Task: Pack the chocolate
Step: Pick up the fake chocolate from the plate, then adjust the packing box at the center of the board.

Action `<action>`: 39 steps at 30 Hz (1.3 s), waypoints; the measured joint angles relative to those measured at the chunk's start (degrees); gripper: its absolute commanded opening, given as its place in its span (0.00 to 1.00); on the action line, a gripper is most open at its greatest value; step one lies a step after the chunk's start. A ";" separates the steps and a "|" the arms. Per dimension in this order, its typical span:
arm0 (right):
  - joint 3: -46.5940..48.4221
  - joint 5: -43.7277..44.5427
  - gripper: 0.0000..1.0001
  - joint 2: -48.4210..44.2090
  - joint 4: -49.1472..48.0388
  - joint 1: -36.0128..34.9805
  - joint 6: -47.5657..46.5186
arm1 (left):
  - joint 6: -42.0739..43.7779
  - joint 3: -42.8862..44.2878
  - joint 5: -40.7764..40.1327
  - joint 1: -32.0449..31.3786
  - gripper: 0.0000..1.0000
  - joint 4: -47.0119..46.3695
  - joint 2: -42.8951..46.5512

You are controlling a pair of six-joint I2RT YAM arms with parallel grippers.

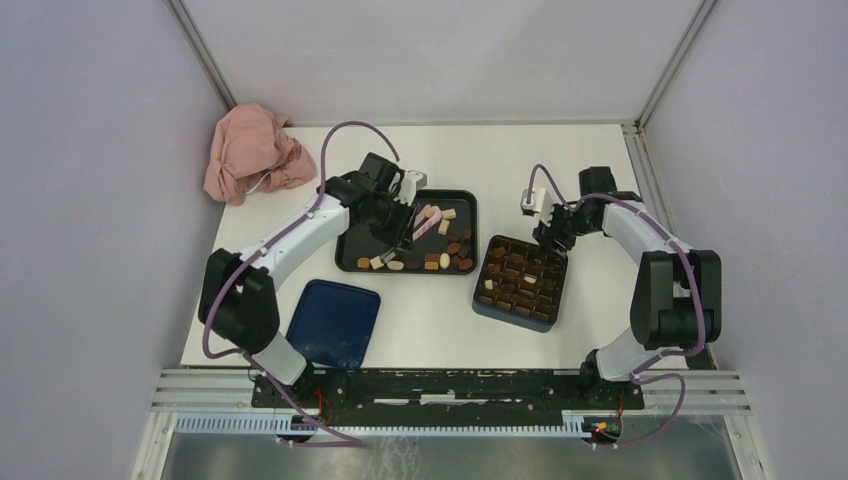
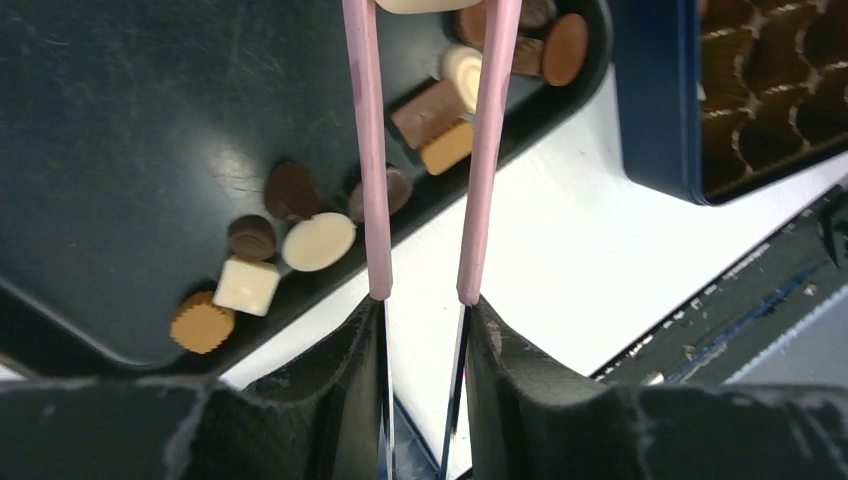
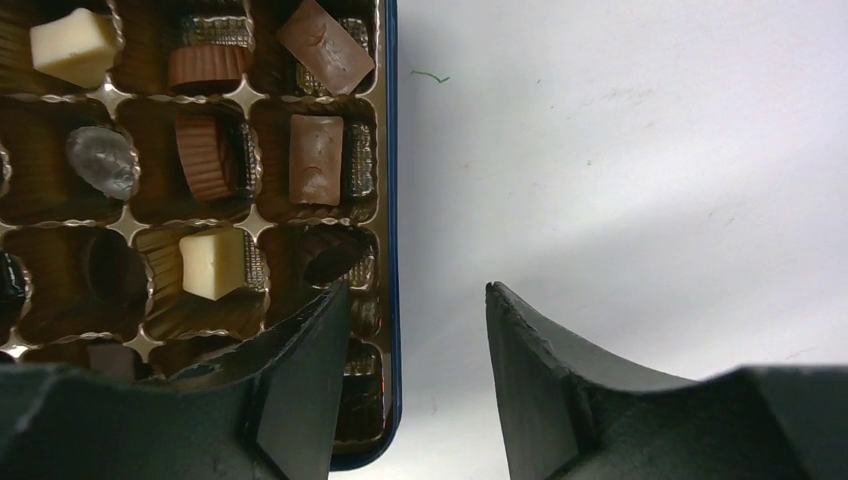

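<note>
Loose chocolate pieces [image 2: 318, 241] in dark brown, tan and cream lie in a black tray [image 1: 356, 240]. My left gripper [image 2: 423, 298] is shut on the pink tongs [image 2: 372, 150], which reach out over the tray. A cream piece [image 2: 425, 4] sits between the tong arms at the top edge of the left wrist view. The dark blue box [image 1: 521, 282] with a brown grid insert holds several pieces [image 3: 315, 158]. My right gripper [image 3: 415, 290] is open, straddling the box's back rim, one finger over the cells and one over bare table.
A dark blue lid [image 1: 334, 322] lies flat at the front left. A crumpled pink cloth [image 1: 255, 152] sits at the back left corner. Grey walls enclose the white table [image 1: 560, 160] on three sides.
</note>
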State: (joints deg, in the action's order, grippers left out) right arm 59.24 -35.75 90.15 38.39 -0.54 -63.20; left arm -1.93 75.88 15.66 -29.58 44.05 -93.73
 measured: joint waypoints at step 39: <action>-0.52 6.97 0.00 -7.30 2.51 -0.92 -1.57 | -3.80 -9.73 5.03 -24.22 0.05 -9.29 7.67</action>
State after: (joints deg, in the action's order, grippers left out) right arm 58.72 -28.77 82.85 40.91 -1.45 -64.77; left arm -5.74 66.15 20.69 -53.80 34.76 -86.06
